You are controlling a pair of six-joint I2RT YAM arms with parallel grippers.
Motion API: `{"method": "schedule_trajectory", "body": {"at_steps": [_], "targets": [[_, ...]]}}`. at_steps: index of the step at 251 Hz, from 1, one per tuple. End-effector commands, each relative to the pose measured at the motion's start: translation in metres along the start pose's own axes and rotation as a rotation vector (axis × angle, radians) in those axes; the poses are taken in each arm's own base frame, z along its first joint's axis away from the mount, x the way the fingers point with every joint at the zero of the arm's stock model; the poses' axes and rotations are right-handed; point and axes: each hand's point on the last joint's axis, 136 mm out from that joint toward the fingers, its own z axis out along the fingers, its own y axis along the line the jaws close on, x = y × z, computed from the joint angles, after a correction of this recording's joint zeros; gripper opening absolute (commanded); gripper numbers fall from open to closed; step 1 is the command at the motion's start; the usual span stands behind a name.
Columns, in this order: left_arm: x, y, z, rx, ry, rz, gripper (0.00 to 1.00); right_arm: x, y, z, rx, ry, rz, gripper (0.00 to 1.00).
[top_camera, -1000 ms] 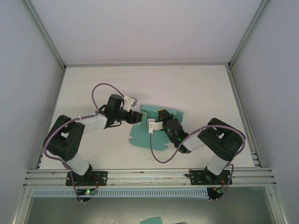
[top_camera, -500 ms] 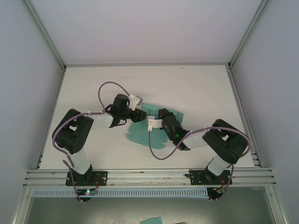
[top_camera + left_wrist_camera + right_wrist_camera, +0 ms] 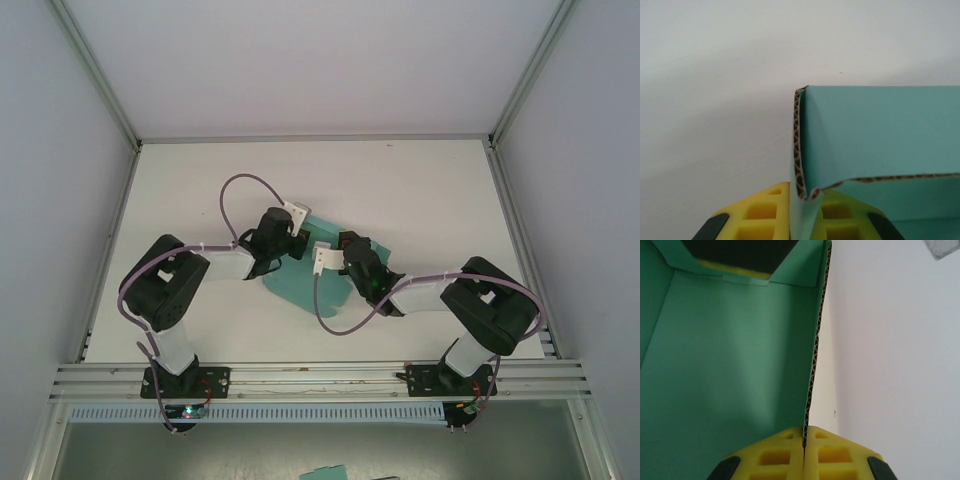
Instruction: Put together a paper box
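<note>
Partly assembled only — teal-green corrugated card box (image 3: 308, 287) lying mid on white table (image 3: 430, 200) between the arms, walls raised, top open, closing left to do — left fingers (image 3: 760, 215) clenched on one wall edge, right fingers (image 3: 775, 455) pinching another.
</note>
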Motion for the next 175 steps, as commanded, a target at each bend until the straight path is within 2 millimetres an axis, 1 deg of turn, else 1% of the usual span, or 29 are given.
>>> {"method": "schedule_trajectory", "body": {"at_steps": [1, 9, 36, 44, 61, 78, 102, 123, 141, 150, 175], "targets": [[0.013, 0.067, 0.002, -0.383, 0.003, -0.078, 0.00, 0.000, 0.056, -0.010, -0.209, 0.000, -0.015, 0.00], [0.015, 0.071, 0.001, -0.416, 0.006, -0.086, 0.00, 0.000, 0.057, -0.010, -0.212, 0.006, -0.011, 0.00], [0.021, 0.072, -0.001, -0.431, 0.011, -0.088, 0.00, 0.004, 0.060, -0.009, -0.221, 0.026, -0.008, 0.00], [0.023, 0.069, 0.001, -0.409, 0.020, -0.074, 0.00, 0.005, 0.061, -0.009, -0.223, 0.032, -0.011, 0.00], [0.025, 0.055, 0.005, -0.316, 0.022, -0.042, 0.00, 0.006, 0.060, -0.009, -0.223, 0.036, -0.011, 0.00], [0.028, 0.040, 0.008, -0.225, 0.041, -0.019, 0.12, 0.006, 0.061, -0.010, -0.232, 0.025, -0.009, 0.00], [0.031, 0.028, 0.014, -0.138, 0.087, -0.008, 0.17, 0.005, 0.064, -0.012, -0.256, 0.008, -0.012, 0.00], [0.028, 0.022, 0.015, -0.087, 0.068, -0.017, 0.19, 0.004, 0.066, -0.012, -0.269, 0.003, -0.025, 0.00], [0.020, 0.021, 0.013, -0.048, 0.044, -0.049, 0.21, 0.006, 0.068, -0.012, -0.277, 0.002, -0.036, 0.00], [0.019, 0.020, 0.013, -0.021, 0.046, -0.060, 0.23, 0.006, 0.069, -0.013, -0.284, -0.003, -0.041, 0.00], [0.009, 0.015, 0.010, 0.037, 0.016, -0.071, 0.23, 0.005, 0.070, -0.014, -0.298, -0.022, -0.044, 0.00]]}}
